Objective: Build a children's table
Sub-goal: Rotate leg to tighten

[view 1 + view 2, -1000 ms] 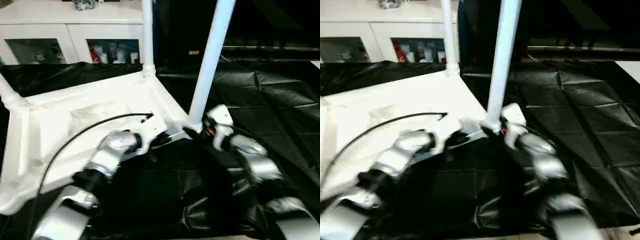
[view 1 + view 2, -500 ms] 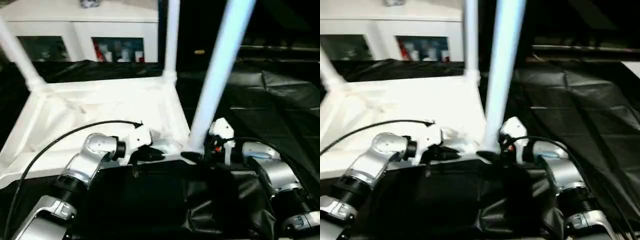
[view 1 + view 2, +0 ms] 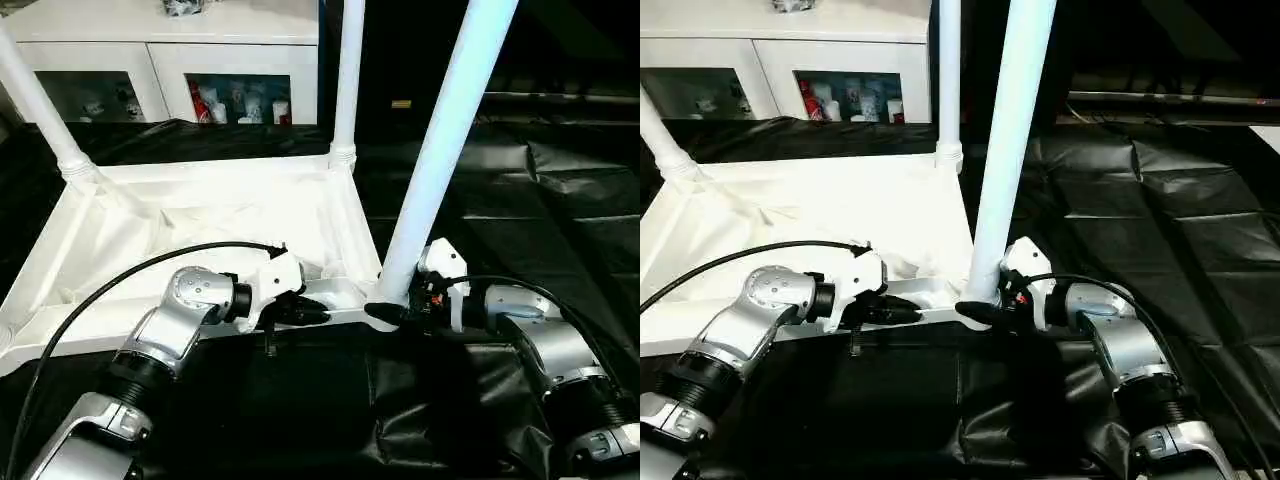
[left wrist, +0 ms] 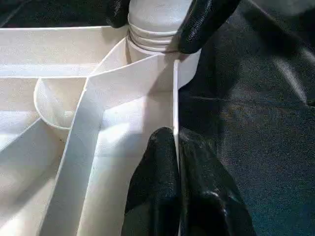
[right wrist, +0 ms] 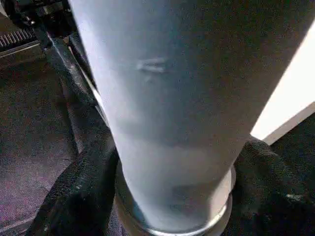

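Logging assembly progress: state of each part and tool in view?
tabletop: upside down, ribbed side up
near leg: upright in corner socket
far leg: upright in socket
left leg: in socket, upright
left tool: shut on tabletop rim
right tool: around near leg's base

My near leg [image 3: 440, 160] runs off the top edge, so I can't see its far end; the same goes for the far leg [image 3: 347, 80] and the left one [image 3: 35, 100]. The tabletop [image 3: 200, 215] is cut at the left edge, hiding its near-left corner. My right tool [image 3: 390, 312] sits to the right of the base of the near leg, its far finger hidden. The small items behind the cabinet [image 3: 170, 45] glass are too small to tell.
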{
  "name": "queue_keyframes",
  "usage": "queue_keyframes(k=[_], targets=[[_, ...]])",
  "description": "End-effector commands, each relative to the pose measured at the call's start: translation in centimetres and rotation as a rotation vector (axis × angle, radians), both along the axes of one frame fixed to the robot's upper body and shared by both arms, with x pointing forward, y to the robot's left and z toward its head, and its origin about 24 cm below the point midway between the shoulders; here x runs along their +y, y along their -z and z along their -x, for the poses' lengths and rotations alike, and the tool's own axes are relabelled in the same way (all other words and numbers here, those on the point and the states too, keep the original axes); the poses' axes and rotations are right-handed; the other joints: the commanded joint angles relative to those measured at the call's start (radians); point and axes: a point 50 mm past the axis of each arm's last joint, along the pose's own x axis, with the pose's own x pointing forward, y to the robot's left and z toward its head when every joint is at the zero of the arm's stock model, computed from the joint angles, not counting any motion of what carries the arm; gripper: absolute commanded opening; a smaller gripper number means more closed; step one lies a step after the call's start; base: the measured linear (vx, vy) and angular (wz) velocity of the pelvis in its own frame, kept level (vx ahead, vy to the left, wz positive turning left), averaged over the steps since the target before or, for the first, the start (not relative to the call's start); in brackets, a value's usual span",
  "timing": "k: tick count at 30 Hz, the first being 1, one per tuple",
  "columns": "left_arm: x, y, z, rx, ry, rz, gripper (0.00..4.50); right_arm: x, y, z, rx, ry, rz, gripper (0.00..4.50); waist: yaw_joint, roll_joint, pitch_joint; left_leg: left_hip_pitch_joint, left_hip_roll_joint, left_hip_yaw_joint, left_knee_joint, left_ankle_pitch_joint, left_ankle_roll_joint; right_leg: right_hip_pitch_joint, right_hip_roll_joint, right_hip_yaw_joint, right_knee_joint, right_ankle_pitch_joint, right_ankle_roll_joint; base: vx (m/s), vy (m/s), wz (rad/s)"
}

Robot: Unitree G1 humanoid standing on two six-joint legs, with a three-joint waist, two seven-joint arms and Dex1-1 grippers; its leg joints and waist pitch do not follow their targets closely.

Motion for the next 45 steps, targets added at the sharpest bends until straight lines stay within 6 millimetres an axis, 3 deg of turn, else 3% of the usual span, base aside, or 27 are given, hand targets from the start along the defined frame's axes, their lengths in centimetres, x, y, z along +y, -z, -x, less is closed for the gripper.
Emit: queue_keyframes(k=[1, 10, 14, 15, 16, 17, 19, 21, 24, 26, 29, 31, 37, 41, 42, 45], targets=[[-0.2, -0.4, 0.0, -0.011, 0.004, 0.033, 0.00, 0.2, 0.2, 0.4, 0.010, -0.028, 0.015, 2.83, 0.001, -0.009, -0.064, 0.005, 0.039, -0.006, -0.066, -0.173, 0.061, 0.058, -0.062, 0.054, -0.069, -0.173, -0.218, 0.000, 0.000, 0.00], [-0.3, -0.2, -0.3, -0.017, -0.050, 0.039, 0.00, 0.0, 1.6, 0.0, 0.012, 0.090, 0.028, 2.73, -0.002, -0.011, -0.063, 0.005, 0.036, -0.006, -0.066, -0.180, 0.053, 0.057, -0.064, 0.054, -0.072, -0.204, -0.212, 0.000, 0.000, 0.00], [-0.9, 0.2, -1.4, -0.042, -0.190, 0.026, 0.00, -0.4, 2.8, -1.6, 0.030, 0.363, 0.030, 2.73, -0.011, -0.009, -0.060, 0.012, 0.036, -0.008, -0.071, -0.226, 0.021, 0.053, -0.065, 0.053, -0.084, -0.299, -0.189, 0.000, 0.000, 0.00], [-1.6, 0.4, -2.0, -0.042, -0.268, 0.035, 0.00, -0.3, 3.1, -2.5, 0.047, 0.515, 0.026, 2.73, -0.014, -0.010, -0.059, 0.012, 0.035, -0.008, -0.072, -0.230, 0.018, 0.052, -0.064, 0.054, -0.085, -0.304, -0.186, 0.000, 0.000, 0.00], [-2.2, 0.5, -2.4, -0.040, -0.324, 0.039, 0.00, -0.2, 3.4, -3.1, 0.061, 0.625, 0.024, 2.73, -0.023, -0.003, -0.054, 0.013, 0.033, -0.010, -0.076, -0.254, 0.001, 0.048, -0.062, 0.052, -0.088, -0.350, -0.180, 0.000, 0.000, 0.00], [-3.2, 0.5, -2.8, -0.034, -0.383, 0.048, 0.00, 0.2, 3.4, -3.9, 0.076, 0.754, 0.004, 2.73, -0.027, -0.006, -0.057, 0.019, 0.032, -0.011, -0.074, -0.268, -0.014, 0.049, -0.066, 0.051, -0.093, -0.386, -0.170, 0.000, 0.000, 0.00], [-4.6, 0.5, -3.4, -0.033, -0.463, 0.062, 0.00, 0.8, 3.4, -4.7, 0.092, 0.904, -0.018, 2.72, -0.030, -0.007, -0.057, 0.016, 0.031, -0.012, -0.074, -0.263, -0.017, 0.047, -0.066, 0.052, -0.096, -0.386, -0.163, 0.000, 0.000, 0.00], [-5.2, 0.5, -3.5, -0.029, -0.484, 0.064, 0.00, 1.3, 3.4, -4.9, 0.085, 0.917, -0.011, 2.72, -0.026, -0.008, -0.058, 0.017, 0.029, -0.011, -0.073, -0.269, -0.009, 0.048, -0.065, 0.051, -0.100, -0.397, -0.147, 0.000, 0.000, 0.00], [-6.6, 0.4, -3.7, -0.047, -0.507, 0.057, 0.00, 2.4, 3.4, -5.2, 0.052, 0.936, 0.022, 2.72, -0.022, -0.016, -0.063, 0.009, 0.028, -0.008, -0.071, -0.228, 0.011, 0.050, -0.064, 0.053, -0.093, -0.332, -0.155, 0.000, 0.000, 0.00], [-7.0, 0.3, -3.7, -0.059, -0.503, 0.056, 0.00, 2.8, 3.4, -5.3, 0.039, 0.938, 0.029, 2.72, -0.018, -0.010, -0.064, 0.009, 0.029, -0.007, -0.069, -0.203, 0.021, 0.051, -0.063, 0.052, -0.088, -0.282, -0.166, 0.000, 0.000, 0.00], [-7.1, 0.3, -3.6, -0.078, -0.487, 0.049, 0.00, 3.1, 3.2, -5.5, 0.019, 0.935, 0.025, 2.72, -0.020, -0.012, -0.065, 0.005, 0.030, -0.008, -0.070, -0.199, 0.033, 0.053, -0.063, 0.051, -0.084, -0.259, -0.173, 0.000, 0.000, 0.00], [-6.8, 0.4, -3.6, -0.076, -0.488, 0.046, 0.00, 3.0, 3.0, -5.6, 0.017, 0.932, -0.006, 3.28, -0.020, -0.012, -0.064, 0.005, 0.030, -0.007, -0.069, -0.204, 0.037, 0.053, -0.063, 0.051, -0.086, -0.265, -0.172, 0.000, 0.000, 0.00], [-5.8, 0.7, -3.7, -0.097, -0.470, 0.008, 0.00, 2.1, 1.3, -6.5, -0.079, 0.926, -0.048, 3.60, -0.021, -0.012, -0.063, 0.004, 0.030, -0.007, -0.070, -0.214, 0.038, 0.052, -0.064, 0.051, -0.088, -0.281, -0.169, 0.000, 0.000, 0.00], [-4.4, 0.6, -3.7, -0.113, -0.440, -0.011, 0.00, 1.8, 0.3, -6.4, -0.107, 0.765, -0.090, 4.00, -0.018, -0.012, -0.065, -0.001, 0.030, -0.007, -0.068, -0.198, 0.057, 0.056, -0.064, 0.051, -0.084, -0.246, -0.174, 0.000, 0.000, 0.00], [-3.3, 0.6, -3.7, -0.117, -0.412, -0.014, 0.00, 1.5, 0.3, -5.4, -0.123, 0.559, -0.057, 4.00, -0.015, -0.015, -0.065, -0.003, 0.028, -0.006, -0.066, -0.194, 0.072, 0.061, -0.059, 0.047, -0.085, -0.234, -0.169, 0.000, 0.000, 0.00], [-2.3, 0.4, -3.5, -0.105, -0.379, -0.007, 0.00, 0.7, 0.2, -3.8, -0.110, 0.352, -0.048, 4.00, -0.013, -0.015, -0.067, -0.004, 0.032, -0.007, -0.063, -0.161, 0.092, 0.062, -0.059, 0.050, -0.074, -0.165, -0.180, 0.000, 0.000, 0.00]])
